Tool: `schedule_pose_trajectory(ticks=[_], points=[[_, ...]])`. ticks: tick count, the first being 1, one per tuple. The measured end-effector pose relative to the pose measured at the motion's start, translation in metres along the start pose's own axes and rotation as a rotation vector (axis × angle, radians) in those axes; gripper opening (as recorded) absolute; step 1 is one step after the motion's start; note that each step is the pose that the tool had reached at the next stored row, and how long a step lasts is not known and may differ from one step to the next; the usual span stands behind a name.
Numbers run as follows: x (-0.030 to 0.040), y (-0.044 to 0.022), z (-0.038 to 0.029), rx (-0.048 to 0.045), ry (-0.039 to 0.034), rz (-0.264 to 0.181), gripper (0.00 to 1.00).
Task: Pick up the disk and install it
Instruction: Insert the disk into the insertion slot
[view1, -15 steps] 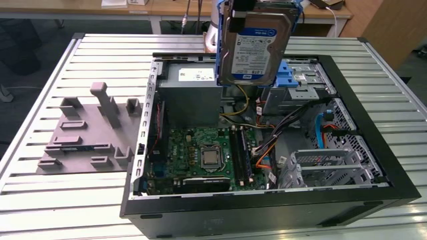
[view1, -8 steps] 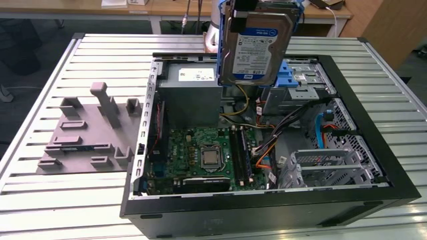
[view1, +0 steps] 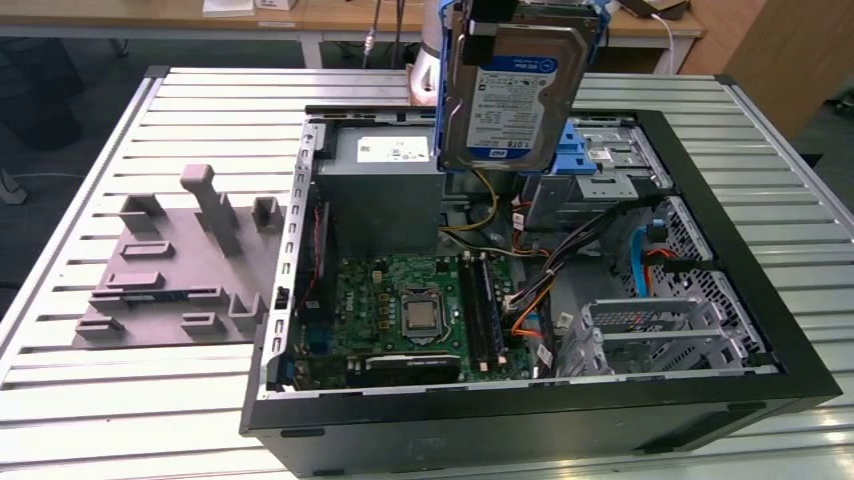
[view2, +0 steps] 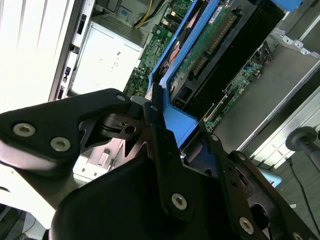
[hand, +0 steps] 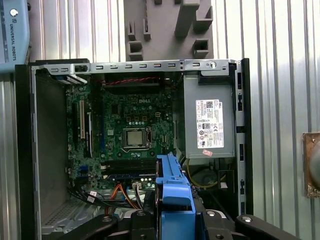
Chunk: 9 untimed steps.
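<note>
The slatted metal worktop (view1: 107, 400) carries an open computer case (view1: 534, 425), lying on its side directly below the hand (hand: 175, 220). A grey moulded fixture plate (view1: 160, 290) lies alongside, farther from the hand.

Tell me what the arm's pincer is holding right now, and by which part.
The pincer holds the disk, clamped across its flat faces at its upper end. The disk hangs upright above the open computer case.

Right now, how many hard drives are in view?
1. The disk hangs clamped in the gripper above the open computer case. The metal drive cage inside it could hide another; I cannot tell.
</note>
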<state>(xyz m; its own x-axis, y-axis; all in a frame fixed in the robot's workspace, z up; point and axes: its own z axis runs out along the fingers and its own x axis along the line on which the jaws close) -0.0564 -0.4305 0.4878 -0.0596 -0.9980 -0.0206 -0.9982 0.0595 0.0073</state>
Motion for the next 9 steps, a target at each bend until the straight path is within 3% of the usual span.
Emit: schedule_pose_trajectory(ticks=[5,9], points=[[0.0032,-0.0002,-0.0001,0.0,0.0,0.0,0.36],[0.0096,-0.0006,-0.0002,0.0,0.0,0.0,0.36]])
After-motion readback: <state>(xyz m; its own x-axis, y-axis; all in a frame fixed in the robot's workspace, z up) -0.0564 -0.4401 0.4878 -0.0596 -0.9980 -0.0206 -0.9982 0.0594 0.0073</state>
